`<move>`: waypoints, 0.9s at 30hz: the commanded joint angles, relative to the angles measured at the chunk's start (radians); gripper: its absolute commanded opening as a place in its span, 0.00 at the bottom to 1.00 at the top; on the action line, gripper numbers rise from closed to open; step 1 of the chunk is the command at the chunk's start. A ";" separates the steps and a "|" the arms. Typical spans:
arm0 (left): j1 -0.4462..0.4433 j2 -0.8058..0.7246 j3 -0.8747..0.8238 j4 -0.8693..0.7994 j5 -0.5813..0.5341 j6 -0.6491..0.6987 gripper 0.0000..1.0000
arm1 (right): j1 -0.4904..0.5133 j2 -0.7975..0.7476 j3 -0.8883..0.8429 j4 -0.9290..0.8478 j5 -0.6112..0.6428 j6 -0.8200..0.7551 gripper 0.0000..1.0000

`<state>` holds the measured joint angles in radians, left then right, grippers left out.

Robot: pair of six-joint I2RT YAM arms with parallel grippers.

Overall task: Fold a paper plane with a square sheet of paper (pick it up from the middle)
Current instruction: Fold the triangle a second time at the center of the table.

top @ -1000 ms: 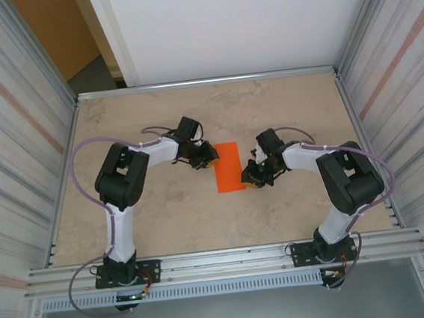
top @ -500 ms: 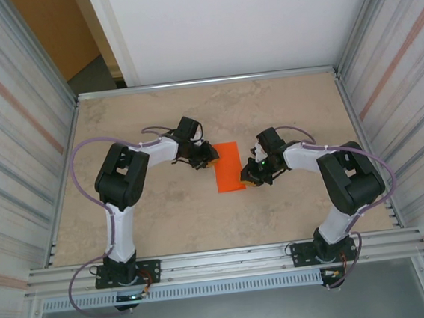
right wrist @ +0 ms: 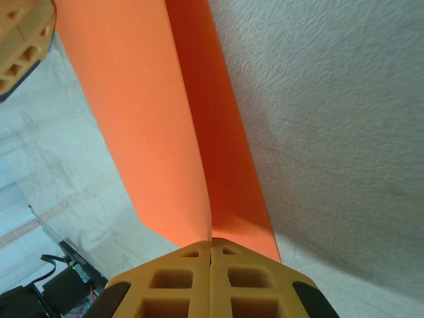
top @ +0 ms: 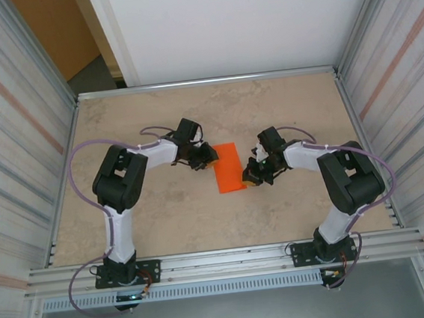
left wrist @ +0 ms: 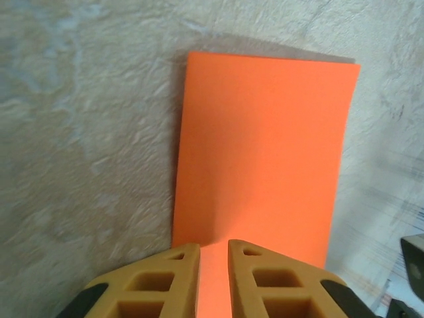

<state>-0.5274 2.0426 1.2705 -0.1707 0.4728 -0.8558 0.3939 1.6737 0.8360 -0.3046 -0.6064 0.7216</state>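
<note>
The square sheet of paper [top: 228, 167] is bright orange and lies folded into a narrow rectangle at the table's centre. My left gripper [top: 207, 158] sits at its left edge. In the left wrist view the sheet [left wrist: 265, 146] lies flat, and the left gripper [left wrist: 213, 246] holds its fingers a narrow gap apart over the near edge. My right gripper [top: 250, 178] is at the sheet's lower right corner. In the right wrist view it [right wrist: 211, 242] is shut on the edge of the paper [right wrist: 152, 119], whose upper layer rises off the lower one.
The beige stone-patterned table [top: 282, 107] is fenced by ribbed metal walls on the left [top: 16, 148] and right [top: 401, 96]. An aluminium rail [top: 229, 259] runs along the near edge between the arm bases. The left fingers [right wrist: 23, 40] show beyond the sheet.
The right gripper has closed onto the paper's edge. The sheet now sits slightly skewed, its right side lifted. The left gripper has barely shifted.
</note>
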 commanded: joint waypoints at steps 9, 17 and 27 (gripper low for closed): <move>-0.003 0.035 -0.005 0.054 -0.023 0.049 0.15 | -0.012 -0.066 0.021 -0.086 -0.053 -0.039 0.00; -0.009 0.047 0.004 0.019 -0.035 0.061 0.14 | 0.004 -0.038 0.059 -0.073 -0.072 -0.039 0.00; -0.011 0.013 0.031 -0.055 -0.052 0.108 0.13 | 0.041 0.026 0.137 -0.084 -0.047 -0.024 0.00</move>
<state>-0.5266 2.0548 1.2774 -0.1532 0.4458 -0.7898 0.4263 1.6798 0.9417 -0.3641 -0.6579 0.6994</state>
